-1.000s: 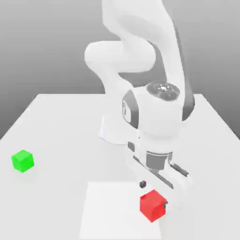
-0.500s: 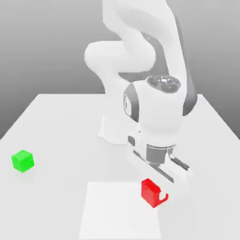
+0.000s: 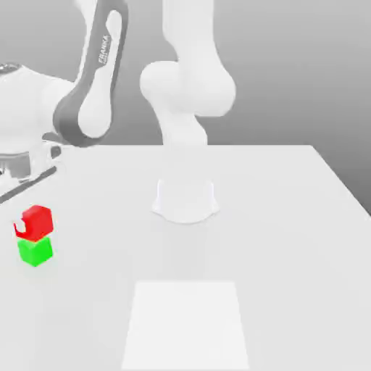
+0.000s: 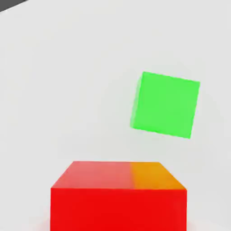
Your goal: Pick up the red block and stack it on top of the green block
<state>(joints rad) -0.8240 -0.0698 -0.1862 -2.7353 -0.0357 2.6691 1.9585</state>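
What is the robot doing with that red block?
The white robot arm is holding the red block in its fingers, which are shut on it. It holds the block just above the green block, which sits on the white table near the exterior view's left edge. From the hand view, the red block doesn't look lined up with the green one yet, so it isn't stacked.

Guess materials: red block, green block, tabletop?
Red block: looks like matte plastic or painted wood; red, with an orange patch like a reflection on one paler face. Green block: same look, smooth faces, crisp edges. Tabletop: smooth matte white, laminate-like, no grain. All rendered, so only a guess.
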